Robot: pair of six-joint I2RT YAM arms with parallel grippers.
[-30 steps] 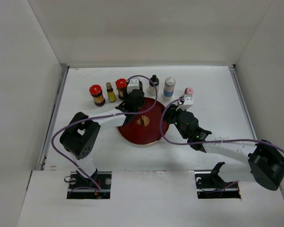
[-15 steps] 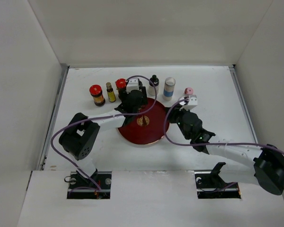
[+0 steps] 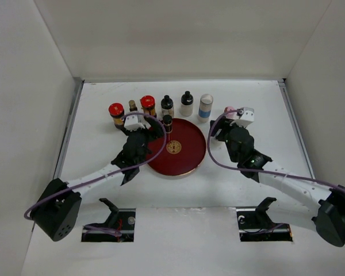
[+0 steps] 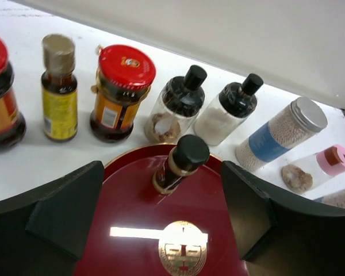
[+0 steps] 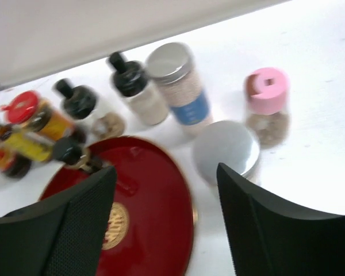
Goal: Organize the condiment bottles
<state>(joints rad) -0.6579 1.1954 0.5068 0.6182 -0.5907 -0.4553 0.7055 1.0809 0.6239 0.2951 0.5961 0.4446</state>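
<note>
The condiment bottles stand in a row at the back: two red-lidded jars (image 3: 116, 112) (image 4: 119, 92), a yellowish bottle (image 4: 59, 86), two black-capped bottles (image 4: 178, 103) (image 4: 227, 112), a white-and-blue cylinder (image 3: 206, 106) and a pink-capped jar (image 5: 266, 103). A small dark black-capped bottle (image 4: 181, 164) stands on the far rim of the dark-red plate (image 3: 187, 155). My left gripper (image 3: 145, 131) (image 4: 161, 190) is open just short of that bottle, touching nothing. My right gripper (image 3: 230, 127) (image 5: 164, 190) is open, and a silver-lidded jar (image 5: 225, 152) sits just beyond its fingers.
The plate's gold centre (image 4: 183, 250) lies to the right of the left gripper. White walls close the table's back and sides. The silver-lidded jar stands tight between the plate's right edge and the pink-capped jar.
Both grippers have opened. The left arm drew back to the near left, leaving the small dark bottle on the plate. The right gripper shifted right, with the silver-lidded jar in front of it.
</note>
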